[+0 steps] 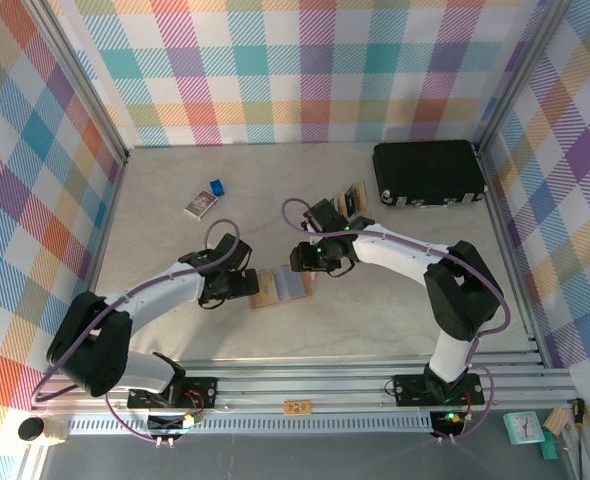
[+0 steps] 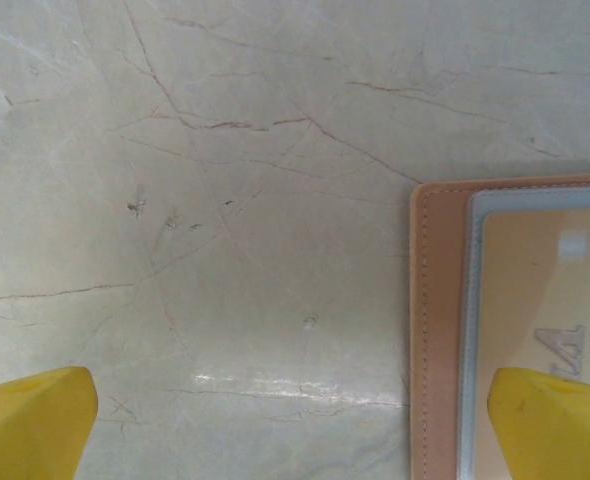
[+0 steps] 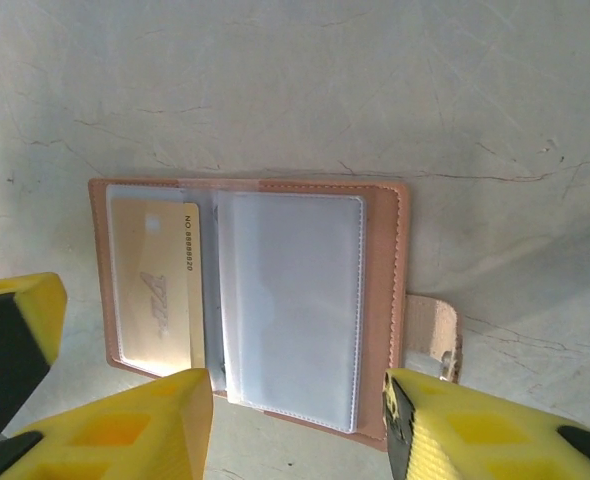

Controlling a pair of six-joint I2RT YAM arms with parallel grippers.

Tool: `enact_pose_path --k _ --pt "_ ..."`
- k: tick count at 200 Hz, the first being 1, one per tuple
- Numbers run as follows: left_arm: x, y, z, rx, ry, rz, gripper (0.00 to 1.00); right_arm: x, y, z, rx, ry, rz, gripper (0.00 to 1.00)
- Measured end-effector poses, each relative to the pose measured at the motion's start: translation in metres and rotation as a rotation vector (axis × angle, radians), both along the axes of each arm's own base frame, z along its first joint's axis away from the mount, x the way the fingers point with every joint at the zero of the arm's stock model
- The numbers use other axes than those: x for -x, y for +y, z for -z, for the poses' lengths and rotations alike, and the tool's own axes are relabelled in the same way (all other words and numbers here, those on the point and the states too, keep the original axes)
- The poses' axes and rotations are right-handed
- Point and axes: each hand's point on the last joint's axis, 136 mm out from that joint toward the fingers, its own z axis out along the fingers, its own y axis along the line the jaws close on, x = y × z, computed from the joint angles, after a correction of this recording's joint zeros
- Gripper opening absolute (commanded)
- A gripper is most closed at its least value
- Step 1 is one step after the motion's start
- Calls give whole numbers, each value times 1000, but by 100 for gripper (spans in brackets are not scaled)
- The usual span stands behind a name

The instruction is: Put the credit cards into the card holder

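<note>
The card holder point(image 1: 280, 287) lies open on the table between my two grippers, a tan folding wallet with clear sleeves. One gold credit card point(image 3: 155, 290) sits in its left sleeve, and the sleeve beside it point(image 3: 290, 300) is empty; the clasp tab point(image 3: 430, 335) sticks out on the right. My right gripper point(image 3: 300, 430) hovers over the holder's far edge, open, with nothing between its fingers. My left gripper point(image 2: 295, 430) is open wide at the holder's stitched edge point(image 2: 440, 330), one fingertip point(image 2: 555, 420) over the gold card point(image 2: 535, 290). More credit cards point(image 1: 353, 198) lie further back.
A large black case point(image 1: 430, 173) stands at the back right, close to the loose cards. A small printed box point(image 1: 201, 204) and a tiny blue object point(image 1: 216, 186) lie at the back left. Checked walls enclose the table on three sides.
</note>
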Motion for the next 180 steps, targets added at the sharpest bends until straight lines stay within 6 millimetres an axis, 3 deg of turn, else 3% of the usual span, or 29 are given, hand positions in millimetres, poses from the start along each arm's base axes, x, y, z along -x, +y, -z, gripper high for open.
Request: enact_pose_path --k 75,180 --pt "12 3 21 -39 56 -10 100 1 6 8 -17 20 -10 50" --pt "15 6 26 -56 53 -14 100 2 4 31 20 56 -7 50"
